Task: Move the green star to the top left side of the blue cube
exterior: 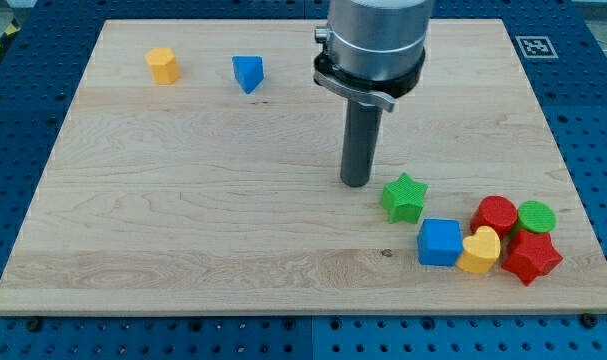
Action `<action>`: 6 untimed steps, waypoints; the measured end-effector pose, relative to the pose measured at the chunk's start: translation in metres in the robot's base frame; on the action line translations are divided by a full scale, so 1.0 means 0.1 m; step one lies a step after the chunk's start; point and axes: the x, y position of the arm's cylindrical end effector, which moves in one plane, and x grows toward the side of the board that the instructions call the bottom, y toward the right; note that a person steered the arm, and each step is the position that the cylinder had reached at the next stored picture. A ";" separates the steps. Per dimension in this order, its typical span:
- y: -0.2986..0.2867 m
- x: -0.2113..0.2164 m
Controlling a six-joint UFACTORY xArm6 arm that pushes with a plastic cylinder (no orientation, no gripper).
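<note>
The green star [404, 197] lies on the wooden board at the view's lower right. The blue cube [440, 242] sits just below and right of it, close but apart. My tip [356, 183] stands on the board just left of the green star, a small gap between them, and up-left of the blue cube.
A yellow heart [480, 250] touches the blue cube's right side. A red cylinder [495, 214], a green cylinder [535, 217] and a red star [530, 257] cluster further right. A blue triangular block [248, 73] and a yellow block [163, 65] lie at the top left.
</note>
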 end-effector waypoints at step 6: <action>-0.51 -0.62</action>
